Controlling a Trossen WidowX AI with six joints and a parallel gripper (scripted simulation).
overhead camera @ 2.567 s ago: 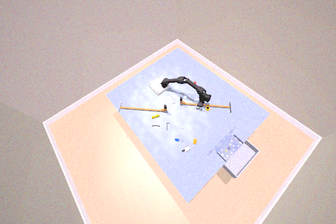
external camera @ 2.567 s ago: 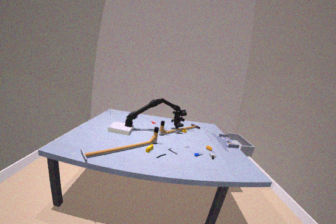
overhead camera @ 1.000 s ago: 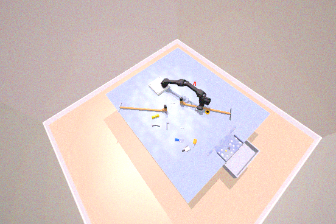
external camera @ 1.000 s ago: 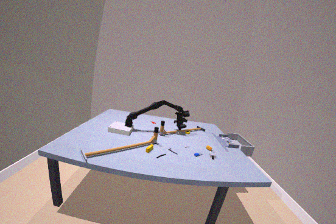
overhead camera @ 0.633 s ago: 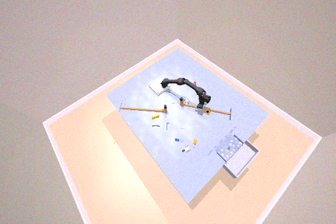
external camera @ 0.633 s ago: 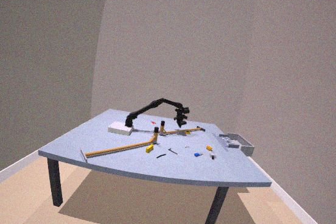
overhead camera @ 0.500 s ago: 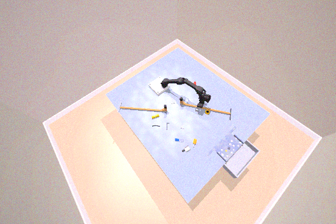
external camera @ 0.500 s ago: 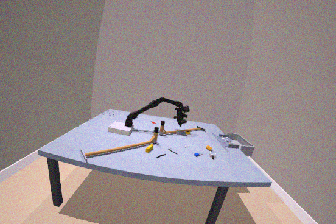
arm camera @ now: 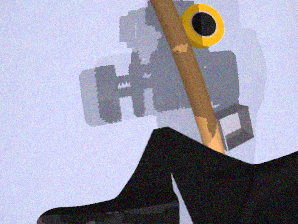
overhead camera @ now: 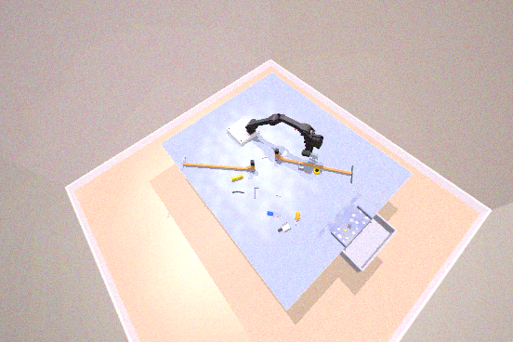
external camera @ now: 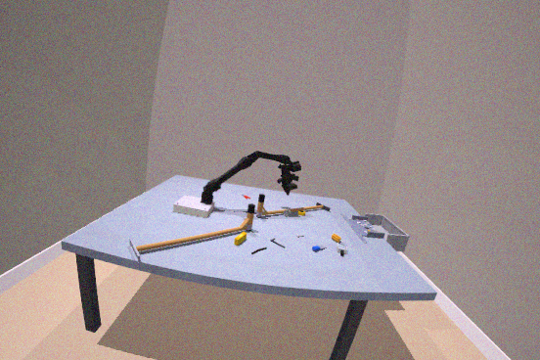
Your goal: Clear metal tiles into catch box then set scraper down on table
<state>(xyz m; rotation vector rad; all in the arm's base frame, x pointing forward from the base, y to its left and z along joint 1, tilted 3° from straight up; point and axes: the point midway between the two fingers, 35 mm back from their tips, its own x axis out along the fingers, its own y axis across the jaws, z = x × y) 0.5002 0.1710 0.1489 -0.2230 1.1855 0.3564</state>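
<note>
My gripper [overhead camera: 306,153] [external camera: 288,193] is shut and empty, hanging above the table beside the wooden handle of one scraper [overhead camera: 332,169] [external camera: 308,208] [arm camera: 192,85]. That scraper lies flat, its upright black-topped grip at the near-base end and its dark blade toward the table's far side. A second scraper [overhead camera: 214,166] [external camera: 191,239] lies the other way, its pale blade at the table edge. Several small tiles [overhead camera: 351,221], mostly pale, lie on the steel plate [overhead camera: 345,218] at the table edge. The catch box [overhead camera: 369,243] [external camera: 397,243] adjoins the plate; no tiles are discernible inside.
A yellow ring-shaped item [overhead camera: 317,171] [arm camera: 219,30] and a hollow grey block [overhead camera: 301,166] [arm camera: 245,125] lie by the first scraper's handle. A yellow block [overhead camera: 237,177] [external camera: 240,238], a blue item [overhead camera: 269,213] [external camera: 316,248] and an orange item [overhead camera: 297,216] [external camera: 336,238] lie on the table.
</note>
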